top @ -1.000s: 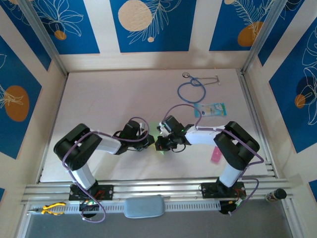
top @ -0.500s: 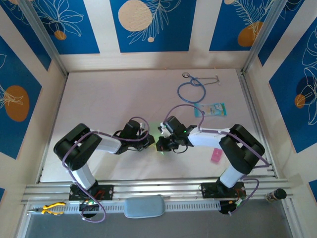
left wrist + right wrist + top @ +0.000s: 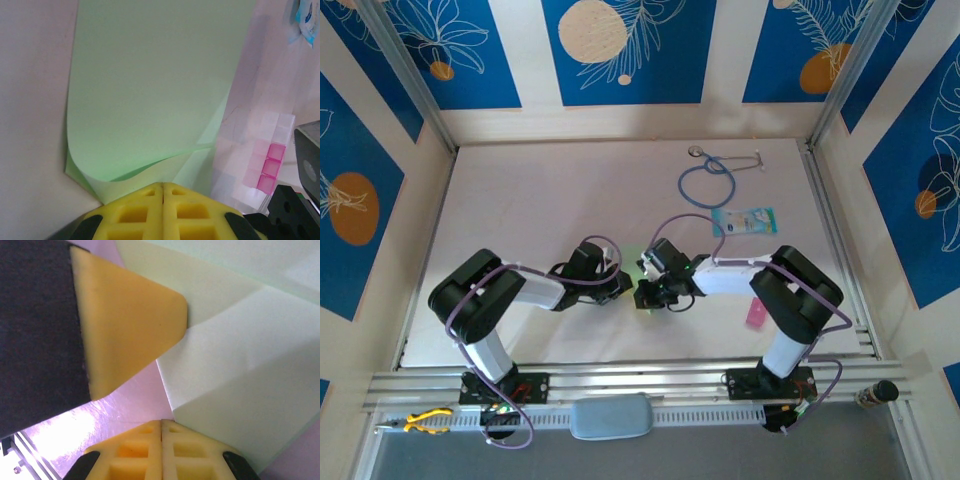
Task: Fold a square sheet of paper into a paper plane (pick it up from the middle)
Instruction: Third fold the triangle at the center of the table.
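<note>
The square sheet of paper (image 3: 150, 85) is lying on the table (image 3: 570, 190) near its middle, between the two arms, with both grippers crowding in on it from either side. In the left wrist view the sheet is stretching away from the left gripper (image 3: 162, 186). Its near edge is curling over into a soft, unpressed fold right at the fingertips, an upper layer bending back over a lower one. The left gripper's yellow fingers (image 3: 135, 212) are pressing together with only a thin seam between them. In the right wrist view the right gripper (image 3: 161, 424) is likewise closing to a hairline seam. A creased corner of the sheet is running down to that seam and spreading off to the right of it. The left gripper's yellow pad (image 3: 125, 325) is sitting just beside the paper's edge there, touching or nearly touching it. Whether any paper is actually caught inside either seam is hard to judge from this close. A teal-and-white card (image 3: 744, 221) and a stethoscope (image 3: 708, 183) are lying well apart from the sheet, farther back on the table.
</note>
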`<move>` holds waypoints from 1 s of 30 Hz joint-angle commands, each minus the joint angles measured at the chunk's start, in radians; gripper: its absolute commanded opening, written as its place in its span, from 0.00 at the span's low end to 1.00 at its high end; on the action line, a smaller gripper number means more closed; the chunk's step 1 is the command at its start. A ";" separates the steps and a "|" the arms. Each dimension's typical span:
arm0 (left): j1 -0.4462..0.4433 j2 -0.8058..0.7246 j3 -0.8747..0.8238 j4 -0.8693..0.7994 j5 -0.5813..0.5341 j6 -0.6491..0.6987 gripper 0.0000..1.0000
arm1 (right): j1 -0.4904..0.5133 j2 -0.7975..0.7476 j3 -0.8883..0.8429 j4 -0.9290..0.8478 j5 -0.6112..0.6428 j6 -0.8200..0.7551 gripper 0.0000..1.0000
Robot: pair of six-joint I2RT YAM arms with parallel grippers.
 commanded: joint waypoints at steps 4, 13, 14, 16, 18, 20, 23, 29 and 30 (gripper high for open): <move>-0.009 0.014 0.005 -0.068 -0.039 0.030 0.00 | -0.022 -0.033 -0.085 -0.008 -0.005 0.009 0.06; -0.009 0.017 0.002 -0.073 -0.049 0.026 0.00 | -0.044 -0.085 -0.163 0.039 -0.067 0.021 0.07; -0.008 0.020 0.002 -0.072 -0.049 0.024 0.00 | -0.045 -0.094 -0.171 0.037 -0.069 0.019 0.07; -0.009 0.024 0.002 -0.069 -0.048 0.022 0.00 | -0.047 -0.114 -0.187 0.032 -0.074 0.013 0.07; -0.008 0.025 0.004 -0.067 -0.048 0.019 0.00 | -0.050 -0.132 -0.201 0.018 -0.071 0.008 0.07; -0.008 0.027 0.004 -0.063 -0.048 0.017 0.00 | -0.058 -0.153 -0.219 0.006 -0.067 0.004 0.07; -0.009 0.026 0.004 -0.057 -0.047 0.017 0.00 | -0.075 -0.199 -0.228 -0.010 -0.086 0.003 0.07; -0.009 0.018 0.004 -0.052 -0.049 0.014 0.00 | -0.111 -0.321 -0.186 0.011 -0.138 0.051 0.09; -0.008 0.018 0.004 -0.050 -0.049 0.014 0.00 | -0.119 -0.317 -0.171 0.013 -0.146 0.050 0.09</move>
